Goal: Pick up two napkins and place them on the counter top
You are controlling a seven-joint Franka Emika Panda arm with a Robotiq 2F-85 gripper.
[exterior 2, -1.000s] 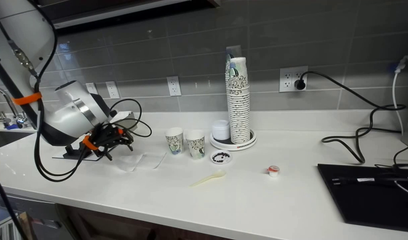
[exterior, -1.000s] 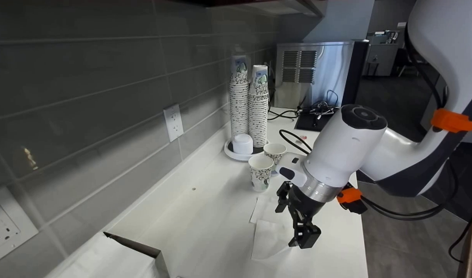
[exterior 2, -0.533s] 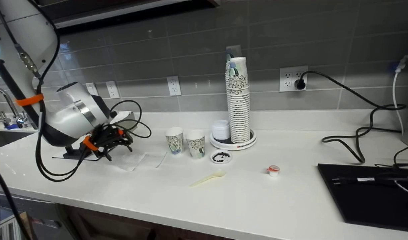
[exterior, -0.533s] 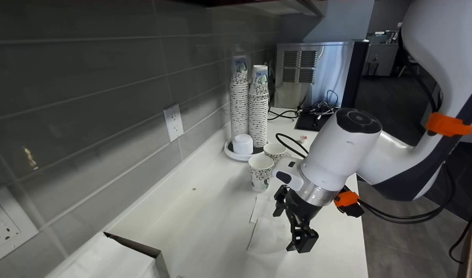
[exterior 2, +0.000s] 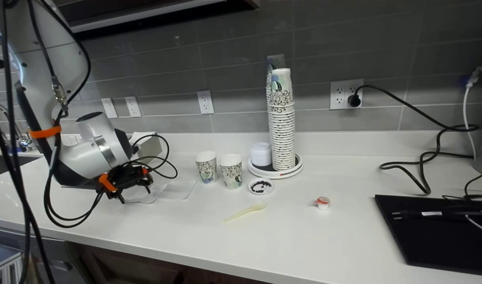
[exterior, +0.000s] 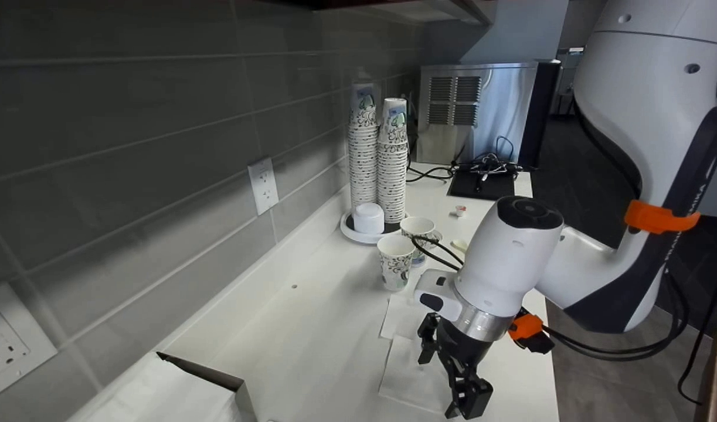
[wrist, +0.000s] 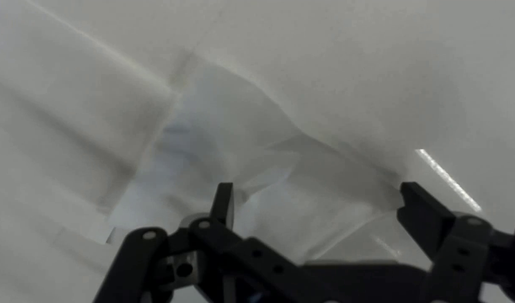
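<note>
While the pincer (wrist: 316, 198) gapes wide, the white napkin (wrist: 249, 143) beneath looks thin, rumpled and creased.

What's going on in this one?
A robot arm has its gripper open over one slightly rumpled napkin, with nothing held between the jaws. A second napkin lies beside it, nearer the two loose cups. Both napkins are on the counter; whether the gripper touches the one under it can't be told.
</note>
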